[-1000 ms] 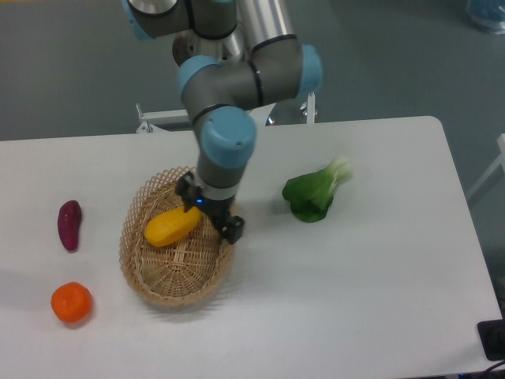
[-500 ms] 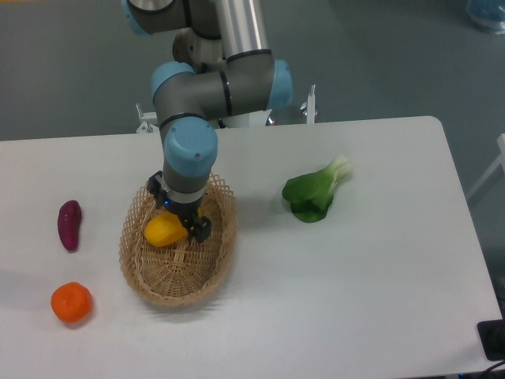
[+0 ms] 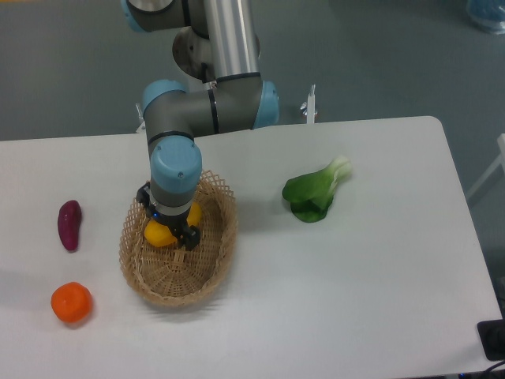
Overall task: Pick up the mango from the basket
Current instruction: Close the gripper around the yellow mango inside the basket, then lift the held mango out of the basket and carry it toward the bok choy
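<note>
Over the basket (image 3: 162, 278), gripper (image 3: 167, 226) sits directly on top of the mango (image 3: 157, 234) lying inside, jaws still open around it — looks like grasp step; next needs closure, then straight lift.

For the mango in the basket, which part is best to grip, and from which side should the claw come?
Grip the mango across its narrow width near the middle, coming straight down from above. It lies flat in the wicker basket, whose raised rim blocks a sideways approach, and its oblong shape leaves the short axis easiest to span. The claw already sits over it, hiding most of the fruit.
</note>
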